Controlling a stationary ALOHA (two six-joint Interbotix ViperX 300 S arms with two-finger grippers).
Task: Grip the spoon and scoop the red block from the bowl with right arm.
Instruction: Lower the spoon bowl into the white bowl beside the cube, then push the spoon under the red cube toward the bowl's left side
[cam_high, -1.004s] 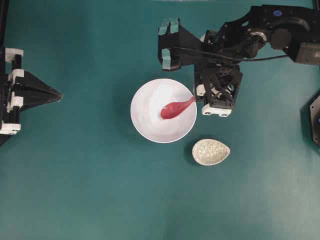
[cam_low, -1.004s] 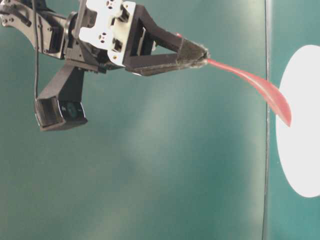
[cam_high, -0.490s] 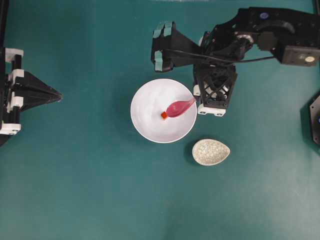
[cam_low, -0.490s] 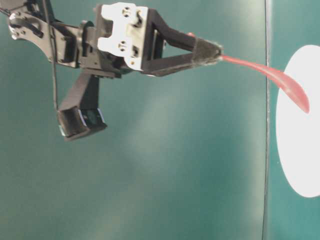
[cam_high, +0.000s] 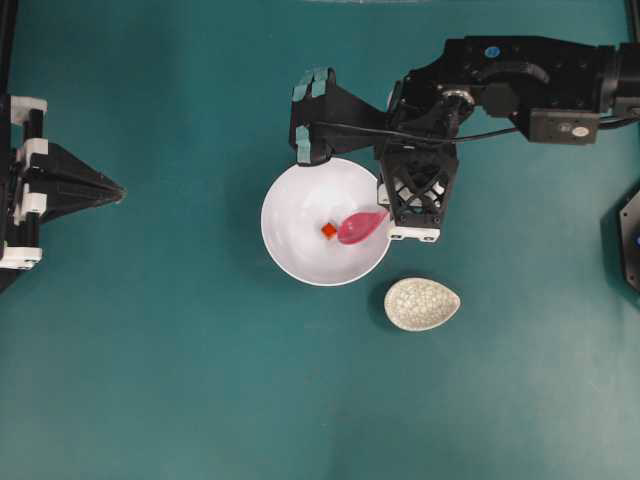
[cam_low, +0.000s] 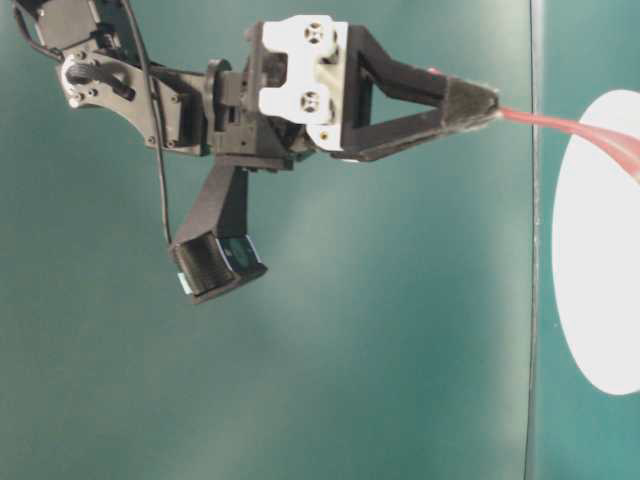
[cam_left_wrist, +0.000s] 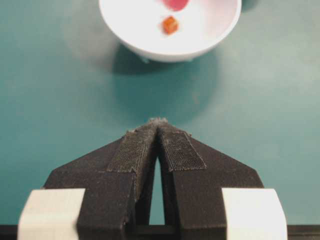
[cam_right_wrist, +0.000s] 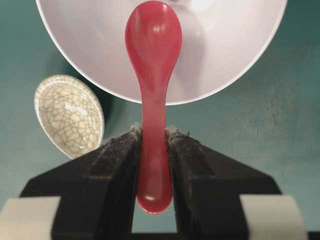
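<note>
The white bowl (cam_high: 293, 225) sits mid-table with the tiny red block (cam_high: 328, 230) on its floor. The pink-red spoon (cam_high: 360, 226) reaches in over the right rim, and its scoop lies just right of the block, a small gap between them. My right gripper (cam_high: 388, 214) is shut on the spoon's handle; in the right wrist view both pads clamp the handle (cam_right_wrist: 153, 150) and the scoop (cam_right_wrist: 153, 35) hangs over the bowl (cam_right_wrist: 230, 45). The block is hidden in that view. My left gripper (cam_high: 118, 190) rests shut at the far left, facing the bowl (cam_left_wrist: 210, 30) and block (cam_left_wrist: 170, 24).
A speckled white oval spoon rest (cam_high: 422, 304) lies just below and right of the bowl, close under the right gripper. The right arm's camera bracket (cam_high: 312, 115) overhangs the bowl's upper edge. Teal tabletop surrounds everything.
The right gripper has moved in closer to the bowl's rim. The scoop has come back off the red block, which was covered a second ago and now shows to its left.
</note>
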